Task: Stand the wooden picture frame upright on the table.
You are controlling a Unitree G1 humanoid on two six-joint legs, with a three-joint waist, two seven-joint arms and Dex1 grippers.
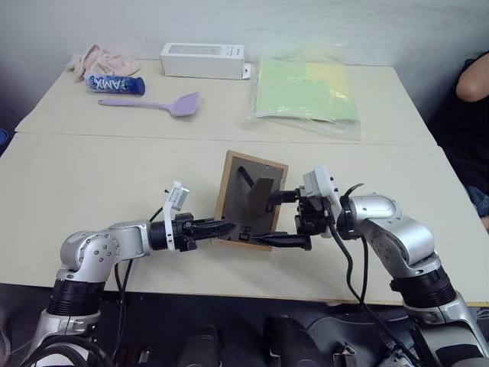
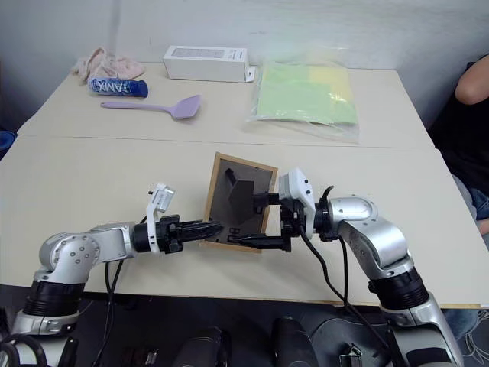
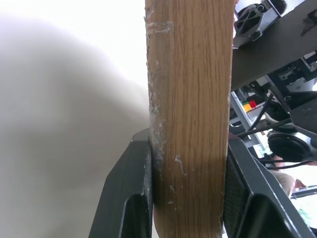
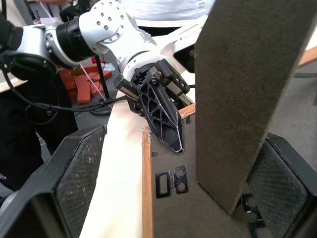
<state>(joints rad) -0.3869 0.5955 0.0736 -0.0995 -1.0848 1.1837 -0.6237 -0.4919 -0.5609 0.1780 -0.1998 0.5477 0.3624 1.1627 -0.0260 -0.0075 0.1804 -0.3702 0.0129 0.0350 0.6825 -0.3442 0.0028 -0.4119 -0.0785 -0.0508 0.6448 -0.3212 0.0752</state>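
The wooden picture frame (image 1: 238,191) is tilted up near the front of the table (image 1: 92,176), its dark back and fold-out stand (image 1: 260,196) facing me. My left gripper (image 1: 223,228) is shut on the frame's lower left corner; in the left wrist view the light-wood edge (image 3: 190,99) sits clamped between both fingers. My right gripper (image 1: 284,220) is open at the frame's right side, one finger above and one below. In the right wrist view the stand (image 4: 242,99) hangs between its wide-apart pads (image 4: 64,178). The picture side is hidden.
At the back of the table lie a long white box (image 1: 202,60), a purple spatula (image 1: 153,102), a blue can (image 1: 114,84), a pink cloth (image 1: 99,60) and a clear bag of green and yellow sheets (image 1: 306,92). A person's arm (image 1: 474,80) shows at the right edge.
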